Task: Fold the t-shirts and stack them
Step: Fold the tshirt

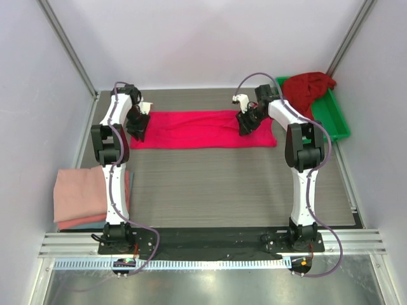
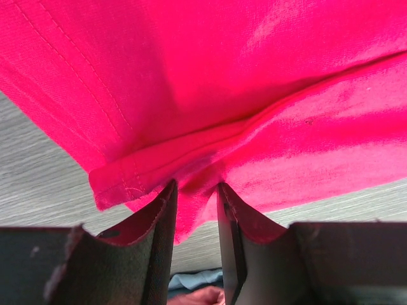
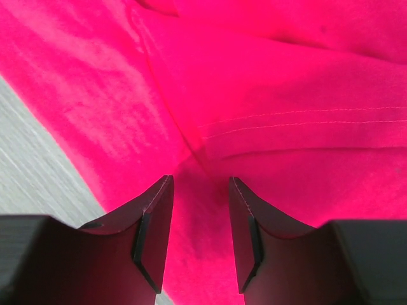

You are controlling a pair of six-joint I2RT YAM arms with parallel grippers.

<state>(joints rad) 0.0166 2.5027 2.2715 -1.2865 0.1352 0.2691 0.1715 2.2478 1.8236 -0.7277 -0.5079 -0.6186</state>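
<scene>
A bright pinkish-red t-shirt (image 1: 203, 129) lies as a long band across the far side of the table. My left gripper (image 1: 137, 132) is at its left end. In the left wrist view the left gripper (image 2: 195, 185) is part open at a bunched edge of that t-shirt (image 2: 254, 95), just beside a stitched hem. My right gripper (image 1: 245, 127) sits over the band's right part. In the right wrist view the right gripper (image 3: 200, 179) stands open, with the flat cloth (image 3: 286, 82) beneath its jaws. A darker crimson t-shirt (image 1: 308, 88) lies crumpled in the tray. Pale salmon-pink folded t-shirts (image 1: 81, 194) are stacked at the near left.
A green plastic tray (image 1: 340, 121) stands at the back right corner, against the right wall. The salmon stack overhangs the table's left edge beside the left arm. Bare grey table (image 1: 216, 184) stretches between the red band and the arm bases.
</scene>
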